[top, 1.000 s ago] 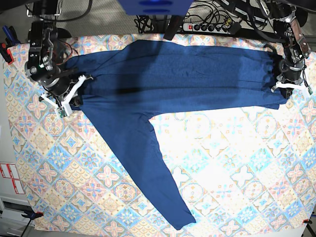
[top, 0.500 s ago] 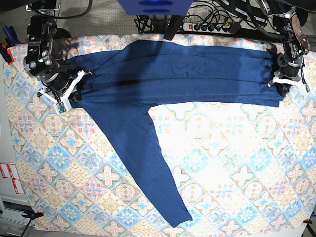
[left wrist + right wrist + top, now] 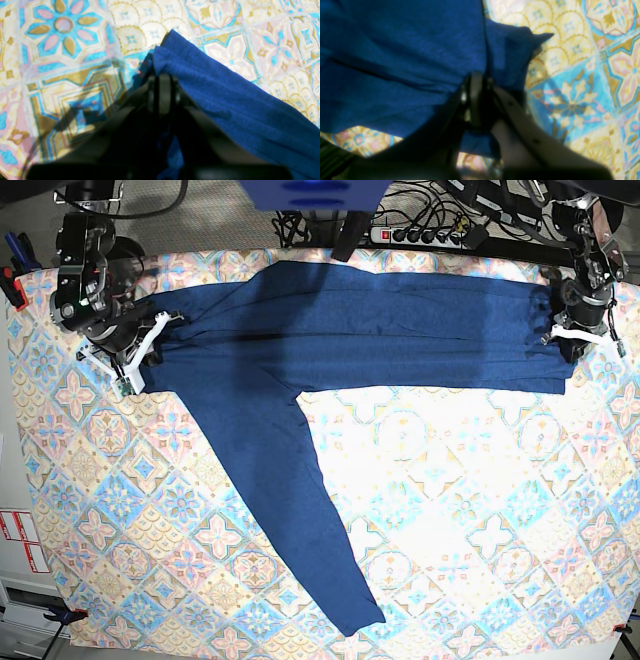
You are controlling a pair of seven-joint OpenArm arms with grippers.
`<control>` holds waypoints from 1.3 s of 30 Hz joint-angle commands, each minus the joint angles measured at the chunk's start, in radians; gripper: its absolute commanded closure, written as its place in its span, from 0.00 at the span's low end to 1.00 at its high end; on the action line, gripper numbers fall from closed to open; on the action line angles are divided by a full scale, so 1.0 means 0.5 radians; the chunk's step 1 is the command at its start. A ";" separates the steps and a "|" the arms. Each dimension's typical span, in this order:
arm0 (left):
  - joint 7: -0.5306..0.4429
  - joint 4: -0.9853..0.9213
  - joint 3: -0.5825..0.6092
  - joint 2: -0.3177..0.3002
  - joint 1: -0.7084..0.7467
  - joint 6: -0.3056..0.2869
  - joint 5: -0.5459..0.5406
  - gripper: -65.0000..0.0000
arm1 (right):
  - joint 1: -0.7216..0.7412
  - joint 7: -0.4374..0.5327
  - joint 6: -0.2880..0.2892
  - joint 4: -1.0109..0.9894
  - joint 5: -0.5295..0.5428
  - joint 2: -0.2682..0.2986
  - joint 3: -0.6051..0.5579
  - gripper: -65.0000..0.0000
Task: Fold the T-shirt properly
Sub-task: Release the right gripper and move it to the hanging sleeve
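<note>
The dark navy T-shirt (image 3: 350, 330) lies stretched across the far part of the patterned tablecloth (image 3: 480, 510), folded into a long band. One long sleeve (image 3: 290, 510) trails toward the near edge. My left gripper (image 3: 573, 338) is shut on the shirt's right end; in the left wrist view the fingers (image 3: 160, 92) pinch a fabric corner (image 3: 172, 55). My right gripper (image 3: 135, 363) is shut on the shirt's left end; in the right wrist view it (image 3: 476, 100) clamps bunched fabric (image 3: 420, 62).
A power strip and cables (image 3: 420, 230) lie beyond the table's far edge. A white label (image 3: 20, 540) is on the surface left of the cloth. The tablecloth's near edge (image 3: 300, 650) is close to the sleeve's cuff.
Both grippers moved toward the far edge, carrying the shirt's ends with them. The shirt band narrowed and shifted back, and the sleeve slid slightly left and back.
</note>
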 commanded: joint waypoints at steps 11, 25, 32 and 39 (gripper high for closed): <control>-0.038 0.035 -0.010 -0.035 0.004 -0.001 -0.015 1.00 | 0.017 0.047 -0.003 -0.025 0.014 0.031 0.023 0.81; -0.038 0.035 -0.007 -0.022 0.004 0.002 -0.037 0.71 | 0.477 0.035 -0.006 0.033 0.020 -0.101 -0.014 0.63; -0.038 0.038 -0.010 0.021 -0.011 0.002 -0.040 0.71 | 0.934 0.054 -0.006 -0.446 0.014 -0.110 -0.391 0.63; -0.038 0.173 -0.010 0.100 -0.008 0.005 -0.037 0.71 | 1.293 0.207 -0.006 -1.084 0.014 -0.117 -0.566 0.63</control>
